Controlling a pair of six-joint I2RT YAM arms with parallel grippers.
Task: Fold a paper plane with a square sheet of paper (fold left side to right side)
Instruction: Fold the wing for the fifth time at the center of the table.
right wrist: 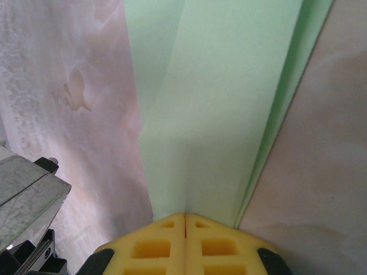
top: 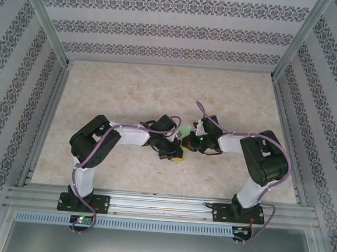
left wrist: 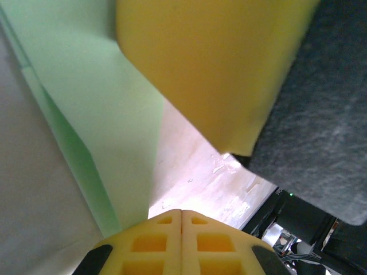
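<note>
Your yellow-fingered left gripper [left wrist: 182, 213] and right gripper [right wrist: 184, 216] are both clamped shut, tips at the thin light green folded paper sheet [right wrist: 223, 103] midway across the pale marbled tabletop [top: 159, 90], so sideways drag could skew its crease.

item: green paper [top: 185, 132], thin, light green, plain, unmarked
state: folded, several layers; overlapping flaps show as darker green bands along one long edge
shape: narrow band in the right wrist view, with a soft lengthwise crease
pose: flat, layers lying close
location: mid-table [top: 159, 90]; from above a small patch shows, the rest is covered
</note>
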